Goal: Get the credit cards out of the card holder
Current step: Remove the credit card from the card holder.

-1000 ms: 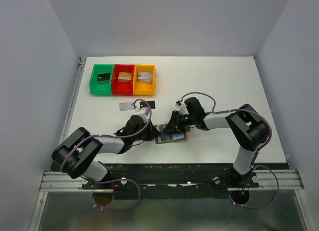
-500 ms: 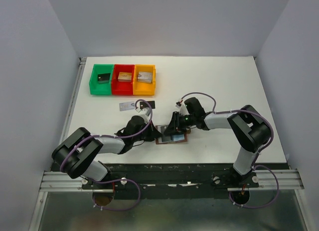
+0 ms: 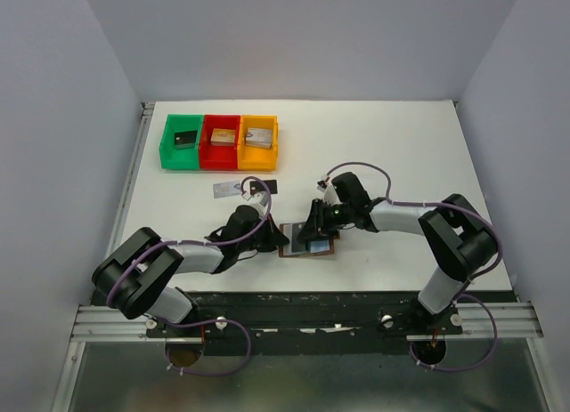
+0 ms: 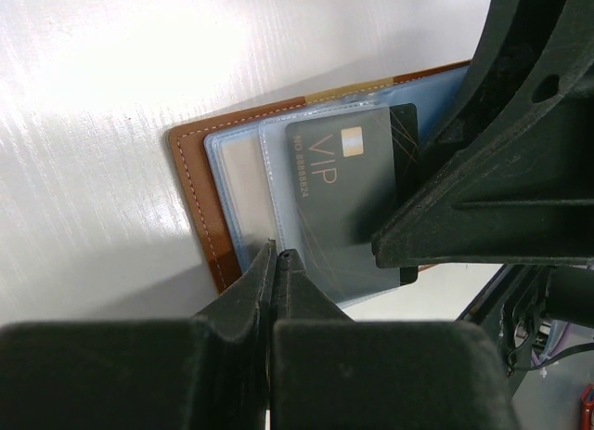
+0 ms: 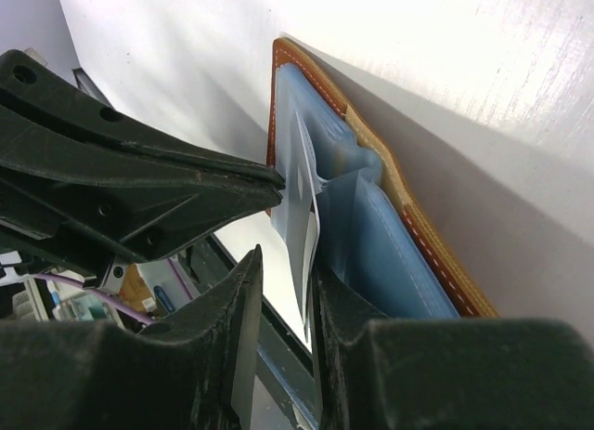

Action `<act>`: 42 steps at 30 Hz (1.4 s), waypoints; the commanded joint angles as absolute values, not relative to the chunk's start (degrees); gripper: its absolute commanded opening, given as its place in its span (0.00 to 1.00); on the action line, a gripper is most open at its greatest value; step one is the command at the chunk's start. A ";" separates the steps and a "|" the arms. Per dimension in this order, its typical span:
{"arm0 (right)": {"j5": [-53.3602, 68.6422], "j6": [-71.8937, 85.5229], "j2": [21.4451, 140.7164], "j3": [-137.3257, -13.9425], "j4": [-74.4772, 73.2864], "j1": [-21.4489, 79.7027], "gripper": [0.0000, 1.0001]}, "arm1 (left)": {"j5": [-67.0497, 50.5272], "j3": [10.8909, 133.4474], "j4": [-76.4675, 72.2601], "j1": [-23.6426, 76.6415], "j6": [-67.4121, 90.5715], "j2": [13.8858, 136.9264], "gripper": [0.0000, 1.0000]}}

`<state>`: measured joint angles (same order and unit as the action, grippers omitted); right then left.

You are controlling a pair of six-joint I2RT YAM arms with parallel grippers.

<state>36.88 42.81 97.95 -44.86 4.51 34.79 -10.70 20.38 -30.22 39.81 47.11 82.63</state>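
Observation:
The brown card holder [image 3: 321, 246] lies open near the table's front, light blue lining [image 5: 394, 263] up. My left gripper [image 3: 274, 238] is shut on the edge of a clear sleeve at the holder's left side [image 4: 277, 254]. A black VIP credit card [image 4: 345, 184] sits in that sleeve. My right gripper [image 3: 312, 227] stands over the holder from the right. Its jaws [image 5: 286, 267] are narrowly apart around a raised pale sleeve or card edge [image 5: 302, 202], which rests on the right finger. A silvery card [image 3: 225, 189] and a black card [image 3: 269, 186] lie on the table behind.
Green [image 3: 183, 141], red [image 3: 221, 141] and orange [image 3: 258, 141] trays stand at the back left, each with a small block. The two grippers nearly touch over the holder. The table's front edge [image 3: 303, 292] is close in front of the holder.
The right arm's elbow has swung a little right and toward the front. Both grippers stay at the holder; the left one has not visibly moved.

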 commanded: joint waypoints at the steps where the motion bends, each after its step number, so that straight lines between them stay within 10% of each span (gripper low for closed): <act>1: 35.60 41.22 95.54 -45.88 2.29 34.72 0.33 | -7.74 21.27 -23.21 39.46 46.93 84.55 0.00; 42: 29.45 37.62 90.53 -45.00 -6.58 31.73 0.00 | -7.65 20.57 -22.94 38.67 47.99 85.52 0.00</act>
